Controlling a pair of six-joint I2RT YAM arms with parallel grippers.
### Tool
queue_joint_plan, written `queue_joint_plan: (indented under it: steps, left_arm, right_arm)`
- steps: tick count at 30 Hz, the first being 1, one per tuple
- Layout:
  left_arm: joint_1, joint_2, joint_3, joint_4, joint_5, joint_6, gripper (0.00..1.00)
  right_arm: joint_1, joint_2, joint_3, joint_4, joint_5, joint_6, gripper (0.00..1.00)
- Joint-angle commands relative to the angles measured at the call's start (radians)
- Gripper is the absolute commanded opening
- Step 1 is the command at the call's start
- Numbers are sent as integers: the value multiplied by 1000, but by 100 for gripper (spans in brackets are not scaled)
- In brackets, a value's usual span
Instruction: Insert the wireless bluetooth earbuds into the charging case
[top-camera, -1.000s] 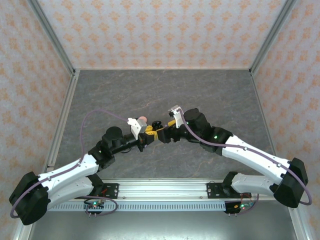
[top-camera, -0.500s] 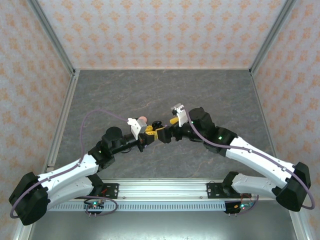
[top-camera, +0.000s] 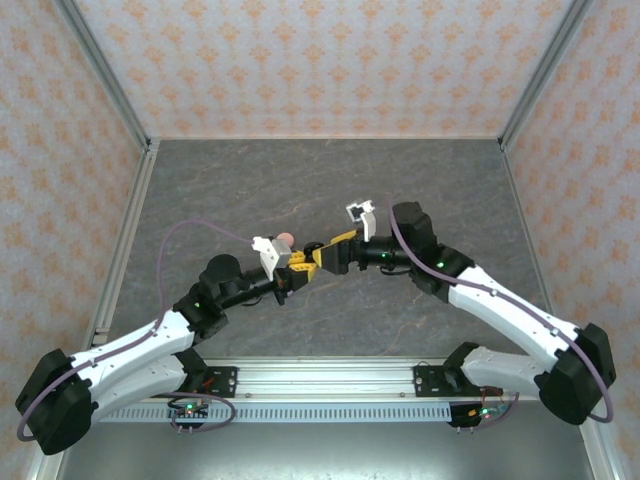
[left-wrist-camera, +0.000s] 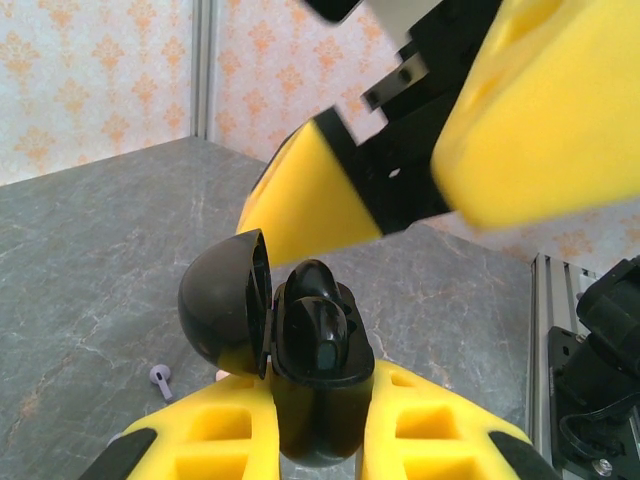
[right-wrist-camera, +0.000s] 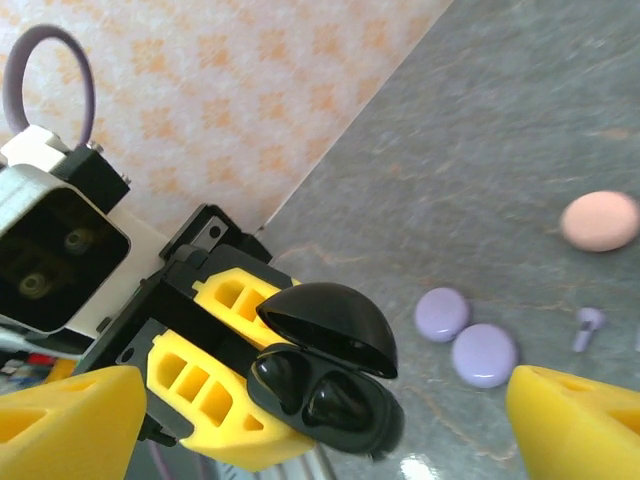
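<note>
charging case (left-wrist-camera: 315, 375) held aloft between left fingers (left-wrist-camera: 430, 432).

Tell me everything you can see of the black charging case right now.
The charging case is glossy black plastic, rounded like a pebble. Its domed lid is hinged open to one side, and two black earbuds sit in the wells inside. The left gripper holds it above the table, with its yellow fingers clamped on the lower body from both sides.

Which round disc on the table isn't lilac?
The pink disc, lying apart from the others; the two lilac discs sit side by side.
</note>
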Motion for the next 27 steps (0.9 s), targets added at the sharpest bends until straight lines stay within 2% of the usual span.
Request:
queue_joint_plan:
  steps: [1,5,9,13,16,25,27]
  left_arm:
    - [-2,-13,2,51,34,2,0]
    - [-2,-10,6,44,37,4,0]
    - [-1,-7,5,40,33,5,0]
    - [-2,-6,6,34,28,6,0]
    - [-2,-4,10,24,30,12,0]
    - [-1,15,20,29,39,12,0]
    - [-1,17,19,33,37,10,0]
  right_arm:
    - [3,41,-6,165,-152,74,90]
    - [14,46,12,212,-177,79,83]
    - [15,46,26,235,-211,80,80]
    - [15,40,33,204,-233,52,74]
    - [15,7,32,171,-217,14,72]
    - [15,-82,-33,243,-162,-11,70]
    - [15,-87,-30,189,-129,-34,70]
